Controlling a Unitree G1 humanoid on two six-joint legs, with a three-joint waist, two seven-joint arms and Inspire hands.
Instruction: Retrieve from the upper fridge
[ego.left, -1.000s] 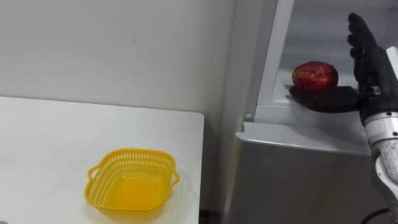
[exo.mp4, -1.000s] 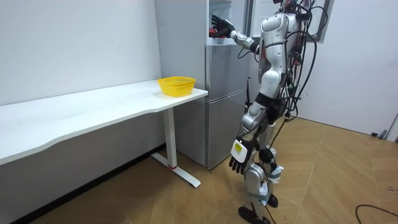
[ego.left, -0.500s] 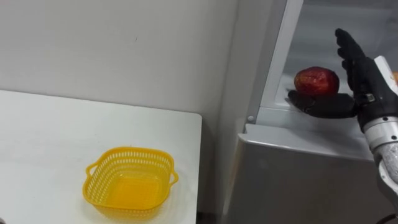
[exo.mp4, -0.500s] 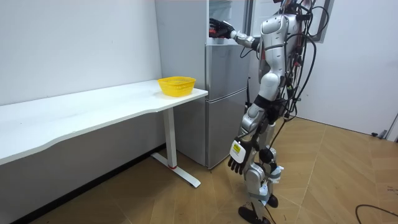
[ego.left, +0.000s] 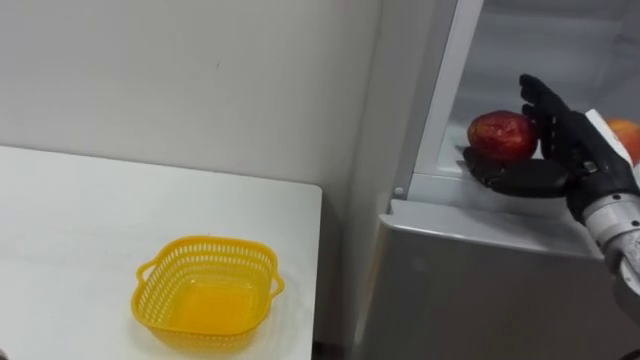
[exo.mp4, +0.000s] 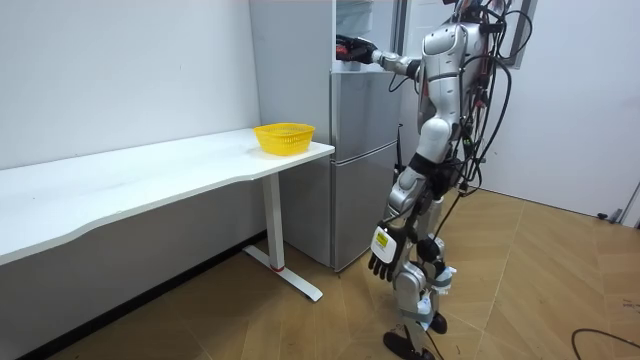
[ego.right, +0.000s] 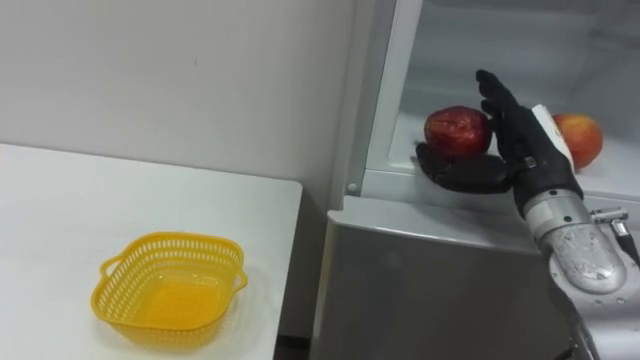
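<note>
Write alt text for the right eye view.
The robot's right hand reaches into the open upper fridge compartment, fingers beside a red apple and thumb below it; a second apple lies further right. A yellow basket sits empty on the white table.

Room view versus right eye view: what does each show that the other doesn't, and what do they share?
Room view: the robot standing at the fridge, its left hand hanging by its leg, and the wooden floor. Right eye view: a red apple against the right hand, and a second apple behind that hand. Shared: the fridge, the right hand, the white table and the yellow basket.
</note>
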